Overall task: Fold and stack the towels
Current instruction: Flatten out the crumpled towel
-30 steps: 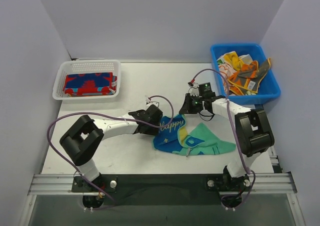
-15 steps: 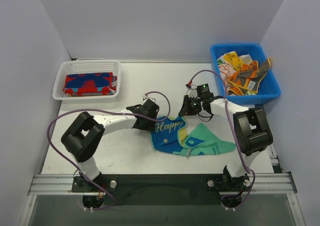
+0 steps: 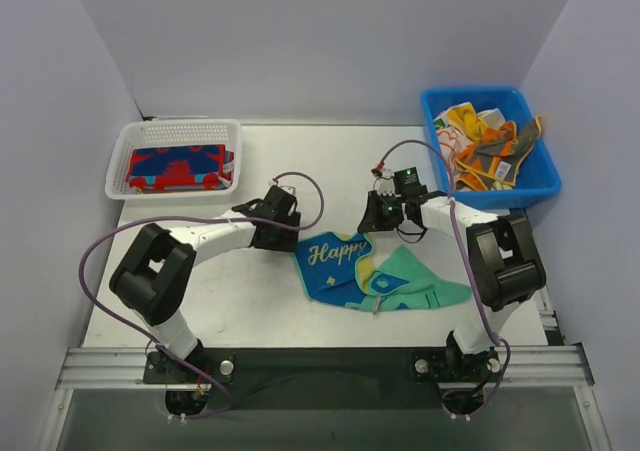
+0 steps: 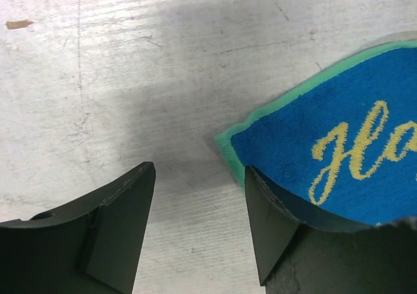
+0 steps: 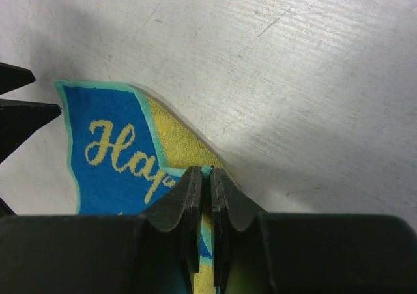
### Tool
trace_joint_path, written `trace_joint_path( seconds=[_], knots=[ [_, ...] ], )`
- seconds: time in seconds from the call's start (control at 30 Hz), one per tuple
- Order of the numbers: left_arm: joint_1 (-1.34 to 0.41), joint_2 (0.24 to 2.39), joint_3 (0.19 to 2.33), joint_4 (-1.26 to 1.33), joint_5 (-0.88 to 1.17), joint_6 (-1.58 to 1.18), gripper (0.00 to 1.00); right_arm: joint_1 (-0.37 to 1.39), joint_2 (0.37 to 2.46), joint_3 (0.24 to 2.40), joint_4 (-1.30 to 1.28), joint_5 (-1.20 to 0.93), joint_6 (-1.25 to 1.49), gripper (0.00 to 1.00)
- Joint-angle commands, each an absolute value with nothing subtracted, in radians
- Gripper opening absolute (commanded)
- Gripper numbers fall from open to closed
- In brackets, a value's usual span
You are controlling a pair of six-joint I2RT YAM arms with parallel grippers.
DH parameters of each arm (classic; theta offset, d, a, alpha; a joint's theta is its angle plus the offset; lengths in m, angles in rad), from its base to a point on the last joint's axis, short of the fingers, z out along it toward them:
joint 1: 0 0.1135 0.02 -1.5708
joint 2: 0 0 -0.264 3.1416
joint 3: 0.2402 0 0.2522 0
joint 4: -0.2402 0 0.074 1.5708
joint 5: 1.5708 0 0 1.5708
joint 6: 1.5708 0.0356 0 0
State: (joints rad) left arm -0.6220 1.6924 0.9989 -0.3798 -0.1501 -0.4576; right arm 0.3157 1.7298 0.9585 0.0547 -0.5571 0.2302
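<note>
A teal towel [image 3: 352, 267] with a blue panel reading "Happy" lies crumpled mid-table. Its green-edged blue corner [image 4: 339, 128] sits just past my left gripper's right finger. That left gripper [image 3: 281, 229] [image 4: 199, 171] is open over bare tabletop at the towel's left corner, with nothing between its jaws. At the towel's far edge, my right gripper [image 3: 379, 217] [image 5: 206, 172] is shut on the teal hem, where the blue and yellow print [image 5: 114, 152] spreads to its left. A folded red-and-blue towel [image 3: 179, 167] lies in the white basket. Several more towels [image 3: 484, 143] are heaped in the blue bin.
The white mesh basket [image 3: 118, 164] stands at the back left. The blue plastic bin [image 3: 476, 94] stands at the back right, close behind my right arm. Grey walls close in on both sides of the table.
My left gripper has drawn back to the left, off the towel. The towel's blue panel now has "Happy" fully showing. The right gripper keeps its pinch.
</note>
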Motion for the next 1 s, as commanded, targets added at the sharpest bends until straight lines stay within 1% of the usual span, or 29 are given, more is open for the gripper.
trace_joint_path(
  seconds=[0.0,0.03,0.43,0.57,0.6,0.77,0.97],
  knots=[
    [-0.626,1.698,1.043,-0.331,-0.107,-0.417,0.68,0.321,1.720,0.999,0.034,-0.560,0.216,0.00],
    [-0.626,1.707,1.051,-0.330,-0.107,-0.413,0.65,0.322,1.720,0.997,0.034,-0.560,0.218,0.00],
    [-0.655,1.828,1.121,-0.357,-0.146,-0.373,0.59,0.321,1.713,0.994,0.034,-0.561,0.216,0.00],
    [-0.660,1.842,1.126,-0.376,-0.144,-0.373,0.55,0.321,1.710,0.992,0.034,-0.560,0.216,0.00],
    [-0.660,1.841,1.123,-0.380,-0.144,-0.374,0.51,0.321,1.709,0.994,0.034,-0.560,0.216,0.00],
    [-0.661,1.830,1.100,-0.390,-0.141,-0.387,0.49,0.321,1.709,0.994,0.034,-0.563,0.219,0.00],
    [-0.661,1.812,1.075,-0.414,-0.098,-0.403,0.50,0.321,1.701,0.992,0.032,-0.563,0.218,0.00]
  ],
)
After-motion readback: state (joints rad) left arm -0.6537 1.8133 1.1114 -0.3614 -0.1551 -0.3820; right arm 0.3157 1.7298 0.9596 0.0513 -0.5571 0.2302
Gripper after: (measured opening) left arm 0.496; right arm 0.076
